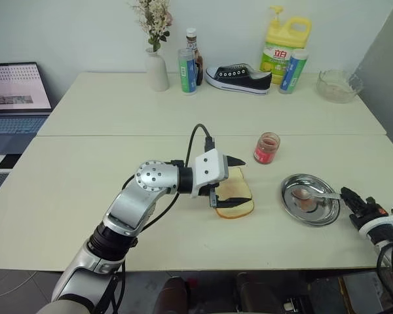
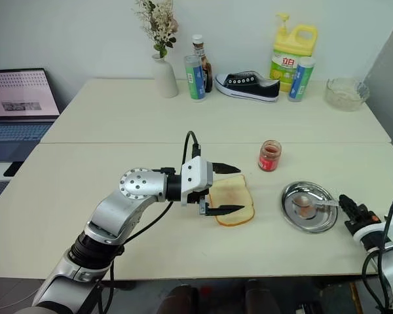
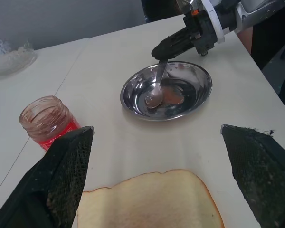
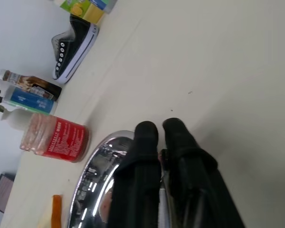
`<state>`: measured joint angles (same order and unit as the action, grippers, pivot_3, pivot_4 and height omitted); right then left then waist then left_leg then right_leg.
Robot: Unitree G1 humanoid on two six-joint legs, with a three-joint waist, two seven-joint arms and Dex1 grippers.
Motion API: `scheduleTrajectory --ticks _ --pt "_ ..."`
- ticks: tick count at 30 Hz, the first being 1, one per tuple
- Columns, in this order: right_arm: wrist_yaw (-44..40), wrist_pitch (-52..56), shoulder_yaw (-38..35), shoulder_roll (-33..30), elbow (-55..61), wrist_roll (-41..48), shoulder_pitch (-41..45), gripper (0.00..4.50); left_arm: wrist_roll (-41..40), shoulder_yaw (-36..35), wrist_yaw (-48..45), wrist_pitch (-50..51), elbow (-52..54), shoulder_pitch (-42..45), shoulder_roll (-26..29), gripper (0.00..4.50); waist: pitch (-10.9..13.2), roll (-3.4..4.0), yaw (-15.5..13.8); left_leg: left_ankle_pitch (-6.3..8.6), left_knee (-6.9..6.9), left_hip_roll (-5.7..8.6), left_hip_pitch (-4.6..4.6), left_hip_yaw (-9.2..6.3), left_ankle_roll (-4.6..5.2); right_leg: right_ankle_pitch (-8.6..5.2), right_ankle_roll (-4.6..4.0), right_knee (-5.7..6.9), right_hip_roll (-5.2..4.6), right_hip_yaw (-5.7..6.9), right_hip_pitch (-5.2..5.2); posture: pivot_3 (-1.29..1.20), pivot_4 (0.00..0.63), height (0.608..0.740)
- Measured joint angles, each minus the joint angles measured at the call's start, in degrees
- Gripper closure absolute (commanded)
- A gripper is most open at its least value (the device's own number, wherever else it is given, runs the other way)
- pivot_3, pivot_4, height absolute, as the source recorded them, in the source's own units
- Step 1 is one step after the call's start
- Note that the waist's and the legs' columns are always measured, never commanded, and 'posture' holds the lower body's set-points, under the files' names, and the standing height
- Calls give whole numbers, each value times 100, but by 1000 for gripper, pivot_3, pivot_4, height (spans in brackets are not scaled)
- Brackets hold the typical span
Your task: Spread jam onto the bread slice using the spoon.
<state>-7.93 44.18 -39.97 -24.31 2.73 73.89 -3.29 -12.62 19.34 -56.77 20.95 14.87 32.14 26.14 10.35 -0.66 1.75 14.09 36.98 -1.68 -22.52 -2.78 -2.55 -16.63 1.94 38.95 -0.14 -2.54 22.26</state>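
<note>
Head views: the left hand (image 1: 228, 183) is hovering low over the tabletop (image 1: 85, 163) with its two black fingers spread wide, one at the far edge of the bread slice (image 2: 232, 199), the other over its nearer part, holding nothing. Just beyond that hand's fingertips the small glass jar of jam (image 1: 266, 148) is standing upright. Further out in the direction the left fingers are pointing, the round steel dish (image 1: 310, 199) is lying flat, and the right hand (image 1: 353, 199) is sitting at its far rim, fingers pinched together on the handle of the spoon (image 1: 314, 194), whose bowl is resting inside the dish.

Left wrist view: the bread is lying between the open fingers, the jar off to one side of them, and the dish ahead with the spoon bowl (image 3: 154, 99) sitting beside a reddish smear.

Right wrist view: the closed black fingers are lying over the dish rim (image 4: 92, 164), the jar's red label just beyond.

Judgement: the step in hand is lifting the spoon out of the dish. Doing it well probably means keeping the bowl level so jam is not dripping, carrying it across to the bread, and letting the left hand steady the slice.

Writing: the yellow detergent bottle (image 1: 285, 49) at the back is carrying green Chinese characters; the jar label's print is too small to be reading.
</note>
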Motion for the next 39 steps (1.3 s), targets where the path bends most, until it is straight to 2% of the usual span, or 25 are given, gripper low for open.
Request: scheduleTrajectory --ticks 14,25,32,39 --pt "66 76 -4 -1 63 189 -58 4465 1 -6 -3 -12 -1 -4 44 0 0 1 2 0 -3 0 -1 0 0 0 0 0 0 0 3 0 150 740" --pt "476 329 197 -406 1410 724 -1 4465 1 -96 -4 -15 -1 -26 81 0 2 1 4 0 -2 0 -5 -2 0 0 0 -1 0 2 4 0 150 740" --pt "247 390 959 -976 2138 -14 -78 4465 3 -101 -8 -45 -31 -27 81 0 4 -1 -4 0 -2 0 -9 -6 0 0 0 -5 0 5 6 0 150 740" --pt "261 363 810 -1093 2147 32 6 4465 3 -107 -4 -59 -36 -29 82 0 5 -4 -7 0 -2 0 -11 -5 0 0 0 -6 0 5 6 0 150 740"
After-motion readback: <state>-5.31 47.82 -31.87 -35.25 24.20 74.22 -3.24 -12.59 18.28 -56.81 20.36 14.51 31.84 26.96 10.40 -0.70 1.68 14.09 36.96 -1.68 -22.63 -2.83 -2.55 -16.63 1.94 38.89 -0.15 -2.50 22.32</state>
